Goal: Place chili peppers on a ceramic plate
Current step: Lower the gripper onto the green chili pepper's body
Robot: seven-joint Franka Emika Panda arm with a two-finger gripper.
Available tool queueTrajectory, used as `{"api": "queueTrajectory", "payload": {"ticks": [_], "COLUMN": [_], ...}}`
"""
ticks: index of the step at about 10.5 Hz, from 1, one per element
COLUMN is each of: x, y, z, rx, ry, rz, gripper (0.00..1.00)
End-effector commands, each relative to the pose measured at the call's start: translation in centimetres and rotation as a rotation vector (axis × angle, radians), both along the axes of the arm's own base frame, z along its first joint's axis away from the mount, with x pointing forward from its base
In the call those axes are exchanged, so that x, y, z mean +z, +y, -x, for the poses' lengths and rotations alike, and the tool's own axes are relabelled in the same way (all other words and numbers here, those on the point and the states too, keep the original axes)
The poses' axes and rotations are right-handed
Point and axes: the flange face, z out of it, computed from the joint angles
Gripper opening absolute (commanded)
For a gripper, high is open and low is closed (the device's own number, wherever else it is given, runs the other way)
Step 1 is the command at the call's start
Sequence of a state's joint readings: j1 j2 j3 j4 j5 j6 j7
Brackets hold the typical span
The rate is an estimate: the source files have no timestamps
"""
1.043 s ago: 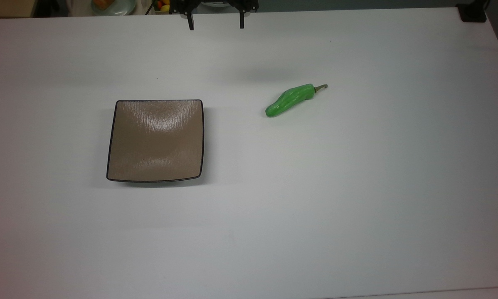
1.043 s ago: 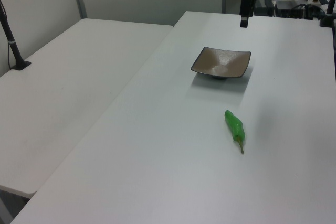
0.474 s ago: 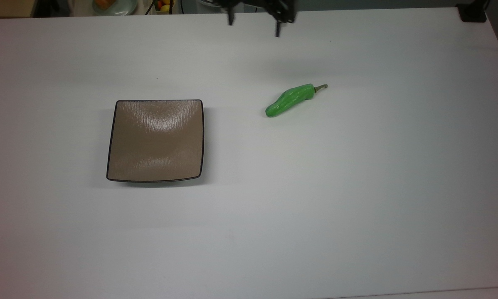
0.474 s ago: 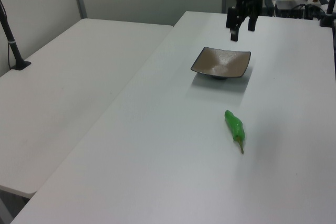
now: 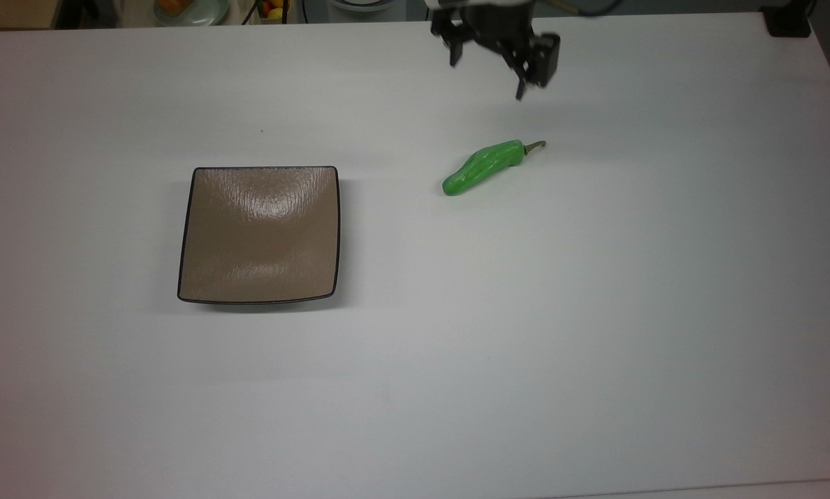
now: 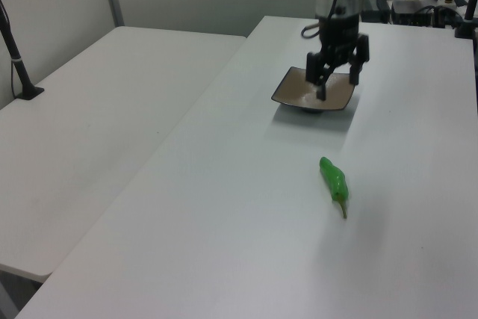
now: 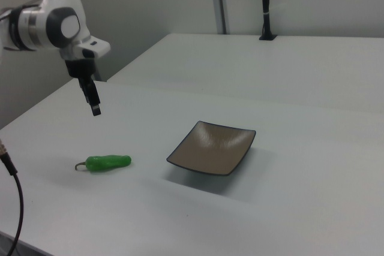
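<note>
White tabletop [image 5: 595,312] bearing two objects, well apart. The green chili pepper [image 5: 485,166] [image 7: 104,162] lies flat on the bare tabletop, its thin stem pointing toward the top view's upper right; in the right view it rests to the left of the plate. The square tan ceramic plate [image 5: 192,235] sits toward the top view's left, with nothing on it. The claw [image 5: 486,75] hangs in the air above the tabletop, near the pepper's stem end but clear of it, fingers [image 6: 322,87] pointing downward and spread apart, holding nothing. In the left view the claw [image 6: 337,84] appears in front of the plate [image 6: 287,96].
</note>
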State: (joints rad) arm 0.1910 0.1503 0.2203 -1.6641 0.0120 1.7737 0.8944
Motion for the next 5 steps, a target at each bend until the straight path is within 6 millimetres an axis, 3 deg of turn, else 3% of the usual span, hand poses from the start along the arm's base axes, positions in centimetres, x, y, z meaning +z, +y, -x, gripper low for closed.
{"api": "queueTrajectory", "payload": {"ticks": [1, 5], "x": [-4.9, -11.0], "y": [2.2, 3.3], "z": [-0.5, -0.2], "rx": [-0.110, -0.153], "ry": [-0.021, -0.029], "rz": [-0.033, -0.045], "gripper": [1.00, 1.00]}}
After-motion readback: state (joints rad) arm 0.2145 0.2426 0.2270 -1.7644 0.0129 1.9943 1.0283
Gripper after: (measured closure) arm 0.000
